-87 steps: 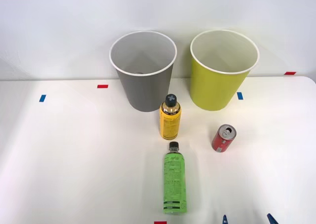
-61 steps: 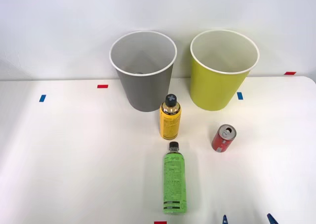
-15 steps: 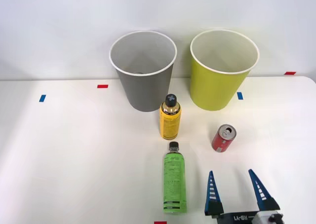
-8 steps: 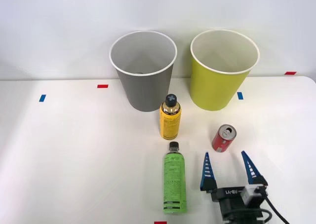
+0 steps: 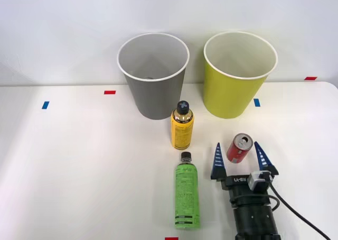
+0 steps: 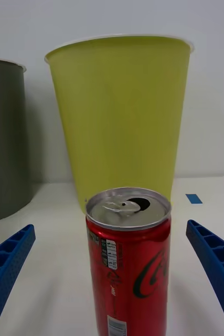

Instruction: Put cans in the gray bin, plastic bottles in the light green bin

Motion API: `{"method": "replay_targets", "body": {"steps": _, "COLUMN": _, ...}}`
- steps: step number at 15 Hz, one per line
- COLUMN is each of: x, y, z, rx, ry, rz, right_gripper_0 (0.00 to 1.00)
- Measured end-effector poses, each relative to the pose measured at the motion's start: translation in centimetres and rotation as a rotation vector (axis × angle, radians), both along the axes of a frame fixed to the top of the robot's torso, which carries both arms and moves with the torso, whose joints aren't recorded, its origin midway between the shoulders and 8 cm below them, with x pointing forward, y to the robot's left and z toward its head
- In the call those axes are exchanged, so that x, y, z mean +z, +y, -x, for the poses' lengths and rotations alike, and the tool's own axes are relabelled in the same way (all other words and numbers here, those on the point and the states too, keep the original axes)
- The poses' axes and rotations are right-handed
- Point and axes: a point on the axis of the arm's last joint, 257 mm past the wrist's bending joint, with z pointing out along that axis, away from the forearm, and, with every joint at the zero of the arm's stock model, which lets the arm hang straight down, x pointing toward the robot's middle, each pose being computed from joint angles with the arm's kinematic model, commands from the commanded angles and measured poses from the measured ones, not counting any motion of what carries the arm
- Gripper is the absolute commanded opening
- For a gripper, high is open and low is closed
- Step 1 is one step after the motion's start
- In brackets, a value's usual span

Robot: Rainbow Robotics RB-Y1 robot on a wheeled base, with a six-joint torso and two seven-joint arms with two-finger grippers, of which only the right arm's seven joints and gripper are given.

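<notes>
The red can [image 5: 240, 148] stands upright on the white tabletop [image 5: 79, 166], in front of the light green bin [image 5: 235, 76] and a little to the right of the yellow bottle [image 5: 181, 126]. The right tool [image 5: 240, 160] has come forward from the near edge of the tabletop during the last second, and now its two blue fingers [image 5: 217, 162] stand one on each side of the can, wide apart and not touching it. In the wrist view the can [image 6: 128, 257] is centred between the fingers [image 6: 7, 262], with clear space on both sides, so the tool is open and holds nothing.

I judge that the approach is nearly finished and the next step is to close on the can. The gray bin [image 5: 153, 73] stands to the left of the light green one, so the can must then travel across, past the yellow bottle. The green plastic bottle [image 5: 186, 196] lies on the tabletop just to the left of the tool, not yet handled.
</notes>
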Motion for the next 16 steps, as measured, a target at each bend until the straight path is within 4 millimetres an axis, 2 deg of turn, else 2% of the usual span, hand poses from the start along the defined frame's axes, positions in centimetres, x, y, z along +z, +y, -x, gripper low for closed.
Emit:
{"method": "replay_targets", "body": {"steps": 3, "x": 0.1, "y": -0.2, "z": -1.2, "rx": -0.004, "ry": 0.015, "rz": 0.017, "right_gripper_0": 1.0}}
{"method": "replay_targets", "body": {"steps": 7, "x": -0.2, "y": -1.5, "z": -2.1, "rx": -0.025, "ry": 0.038, "rz": 0.044, "right_gripper_0": 1.0}}
{"method": "replay_targets", "body": {"steps": 8, "x": -0.2, "y": -1.6, "z": -2.2, "rx": -0.026, "ry": 0.038, "rz": 0.045, "right_gripper_0": 0.95}}
{"method": "replay_targets", "body": {"steps": 10, "x": -0.2, "y": -1.5, "z": -2.2, "rx": -0.026, "ry": 0.038, "rz": 0.044, "right_gripper_0": 0.3}}
{"method": "replay_targets", "body": {"steps": 11, "x": -0.2, "y": -1.5, "z": -2.2, "rx": -0.026, "ry": 0.038, "rz": 0.044, "right_gripper_0": 0.21}}
{"method": "replay_targets", "body": {"steps": 16, "x": -0.1, "y": -1.4, "z": -2.2, "rx": -0.024, "ry": 0.037, "rz": 0.041, "right_gripper_0": 0.17}}
